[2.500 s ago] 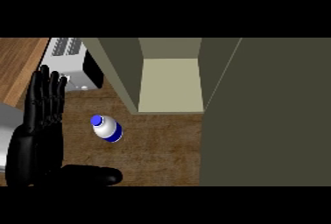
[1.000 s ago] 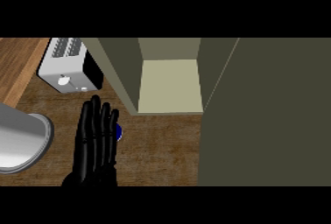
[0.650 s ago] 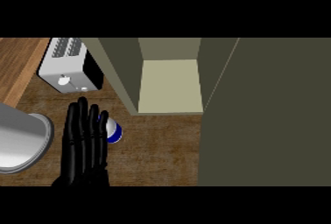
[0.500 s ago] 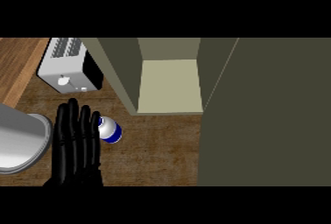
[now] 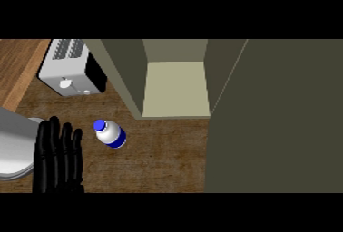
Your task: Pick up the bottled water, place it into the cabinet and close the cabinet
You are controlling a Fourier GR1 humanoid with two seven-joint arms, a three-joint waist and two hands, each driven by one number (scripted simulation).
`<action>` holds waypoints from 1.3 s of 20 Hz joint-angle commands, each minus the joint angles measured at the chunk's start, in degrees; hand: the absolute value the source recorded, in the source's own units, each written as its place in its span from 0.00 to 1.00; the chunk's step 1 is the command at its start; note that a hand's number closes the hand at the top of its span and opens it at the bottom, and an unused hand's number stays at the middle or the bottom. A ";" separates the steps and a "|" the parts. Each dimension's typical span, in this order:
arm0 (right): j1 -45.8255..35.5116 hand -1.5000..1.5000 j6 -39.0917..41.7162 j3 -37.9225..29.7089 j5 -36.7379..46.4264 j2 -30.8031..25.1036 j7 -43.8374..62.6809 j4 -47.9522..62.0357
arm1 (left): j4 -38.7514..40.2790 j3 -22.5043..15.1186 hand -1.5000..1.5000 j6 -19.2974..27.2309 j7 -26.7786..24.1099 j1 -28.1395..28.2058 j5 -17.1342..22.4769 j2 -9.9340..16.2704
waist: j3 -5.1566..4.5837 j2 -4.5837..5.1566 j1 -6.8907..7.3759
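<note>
Standing on the counter (image 5: 167, 154), apart from everything: bottle (image 5: 110, 134), blue cap up, just right of the left hand (image 5: 59, 156). Hovering flat, fingers straight and side by side, holding nothing. Gaping open above: cabinet (image 5: 175, 90). Sitting upper left: toaster (image 5: 70, 68)

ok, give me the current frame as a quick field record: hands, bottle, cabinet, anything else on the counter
left hand: open, fingers straight, left of the bottle, not touching it
right hand: not in view
bottled water: on the counter, blue cap, not held
cabinet: open, shelf bare where visible
cabinet door: swung open at the right
toaster: counter's far left
grey round object: left edge, partly behind the hand
</note>
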 commanded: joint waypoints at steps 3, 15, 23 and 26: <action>6.88 0.00 2.27 -0.64 -10.16 0.73 1.19 -11.38 | 4.32 3.62 0.00 3.92 -5.31 3.90 8.96 4.27 | -0.10 0.08 -0.96; 9.60 0.00 1.74 1.72 -7.73 1.52 1.17 -13.70 | 17.58 12.65 0.00 1.46 -24.50 3.10 30.95 9.75 | -0.27 0.30 -0.64; 11.72 0.00 5.62 -2.12 -11.79 -0.19 -3.74 -10.50 | 32.95 21.76 0.00 -3.62 -40.62 1.48 43.20 5.86 | -0.18 0.31 -1.13; 12.82 0.00 6.33 -3.54 -14.31 -0.78 -4.35 -10.81 | 34.90 25.14 0.00 -7.54 -43.44 1.63 47.26 6.71 | -0.14 0.25 -0.90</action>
